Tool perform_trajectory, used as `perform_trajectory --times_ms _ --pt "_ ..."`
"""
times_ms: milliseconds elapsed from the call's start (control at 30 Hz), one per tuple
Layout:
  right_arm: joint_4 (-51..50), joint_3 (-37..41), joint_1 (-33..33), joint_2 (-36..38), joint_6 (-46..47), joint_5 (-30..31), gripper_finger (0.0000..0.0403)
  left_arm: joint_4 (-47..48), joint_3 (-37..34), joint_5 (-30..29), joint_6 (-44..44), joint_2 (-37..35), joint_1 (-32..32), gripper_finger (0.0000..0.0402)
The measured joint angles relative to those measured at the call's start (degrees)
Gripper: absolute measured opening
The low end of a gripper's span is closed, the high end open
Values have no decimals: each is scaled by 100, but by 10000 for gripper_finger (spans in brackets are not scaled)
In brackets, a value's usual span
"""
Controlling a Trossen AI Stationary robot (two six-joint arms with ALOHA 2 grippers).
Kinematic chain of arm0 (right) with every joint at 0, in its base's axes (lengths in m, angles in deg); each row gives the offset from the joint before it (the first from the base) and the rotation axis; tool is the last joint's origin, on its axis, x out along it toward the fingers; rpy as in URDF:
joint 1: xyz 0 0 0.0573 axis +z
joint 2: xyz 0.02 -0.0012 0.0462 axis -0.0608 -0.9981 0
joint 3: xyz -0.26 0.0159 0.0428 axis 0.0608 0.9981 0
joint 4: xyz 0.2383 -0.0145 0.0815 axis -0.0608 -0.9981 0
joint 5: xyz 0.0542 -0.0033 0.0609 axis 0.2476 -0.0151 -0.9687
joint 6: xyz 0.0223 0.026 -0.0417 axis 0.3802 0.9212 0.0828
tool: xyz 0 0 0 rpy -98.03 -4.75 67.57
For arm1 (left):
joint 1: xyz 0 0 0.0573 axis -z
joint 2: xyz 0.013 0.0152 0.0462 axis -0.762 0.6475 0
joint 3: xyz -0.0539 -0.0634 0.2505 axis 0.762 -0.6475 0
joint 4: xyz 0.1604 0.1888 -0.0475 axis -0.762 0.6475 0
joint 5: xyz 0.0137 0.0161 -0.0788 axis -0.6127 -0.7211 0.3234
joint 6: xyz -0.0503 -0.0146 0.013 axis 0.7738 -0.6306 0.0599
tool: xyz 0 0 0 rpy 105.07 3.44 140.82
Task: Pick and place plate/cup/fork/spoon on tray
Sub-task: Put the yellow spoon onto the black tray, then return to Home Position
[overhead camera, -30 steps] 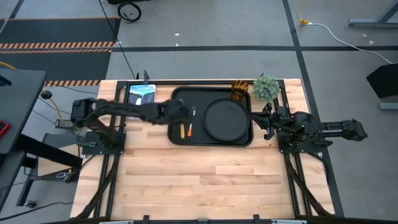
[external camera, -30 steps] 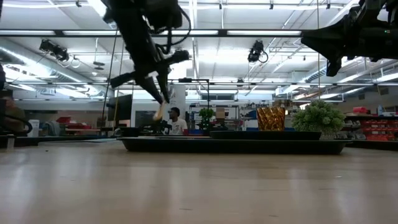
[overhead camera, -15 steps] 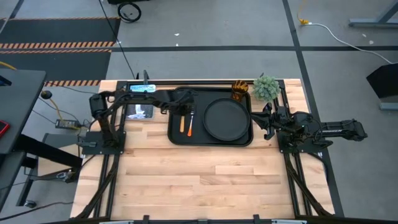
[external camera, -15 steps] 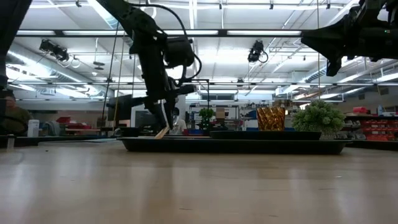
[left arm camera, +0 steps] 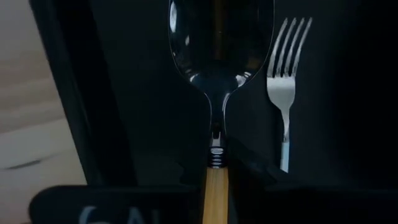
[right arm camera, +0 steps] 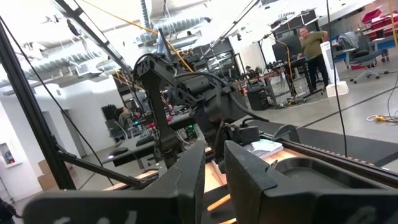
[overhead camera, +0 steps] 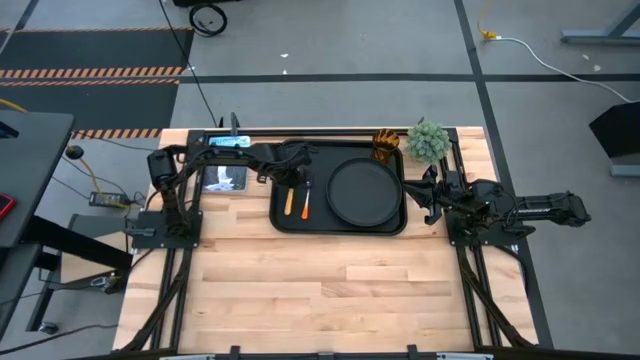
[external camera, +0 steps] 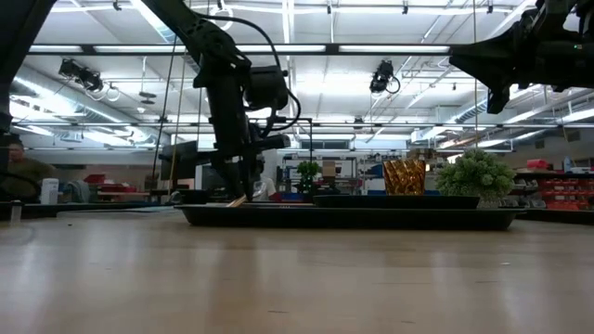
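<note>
The black tray (overhead camera: 283,222) lies at the table's far middle. The round black plate (overhead camera: 365,192) lies on its right half. The amber cup (overhead camera: 386,144) stands at its far right corner, and also shows in the low view (external camera: 404,176). The fork (overhead camera: 306,200) lies on the tray's left part, and the left wrist view shows its tines (left arm camera: 287,74). My left gripper (overhead camera: 290,176) is shut on the spoon (left arm camera: 219,43) just left of the fork. My right gripper (overhead camera: 431,195) hangs raised off the tray's right edge, its fingers nearly together (right arm camera: 214,163). My left gripper pinches the spoon's orange handle (left arm camera: 216,186) between its two fingers, just behind the metal neck. The fingers come from above and point down, across the handle. The spoon lies low over the tray floor, parallel to the fork. Its handle end (external camera: 237,199) is down at the tray's rim.
A green fuzzy plant ball (overhead camera: 427,141) stands beside the cup, just off the tray's far right corner. A small screen device (overhead camera: 226,178) lies left of the tray under my left arm. Bare wooden table (overhead camera: 330,290) stretches toward the near edge.
My left gripper has gone down and a little toward the far edge with the spoon. The spoon hung slanted above the tray a second ago. It is now down at the tray, beside the fork. The left arm's elbow has moved toward the far edge and to the right.
</note>
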Motion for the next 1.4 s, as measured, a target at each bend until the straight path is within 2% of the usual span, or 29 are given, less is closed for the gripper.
perform_trajectory --times_ms 767,967,1167,1400 --pt "0 0 2 0 0 0 68 24 -2 -80 -68 -2 79 113" --pt "0 0 1 0 0 0 68 134 -2 -115 -61 -8 117 108" --pt "0 0 1 0 0 0 68 875 -7 -587 -68 -9 250 93" --pt "0 0 2 0 0 0 68 932 -7 -622 -257 -9 527 78"
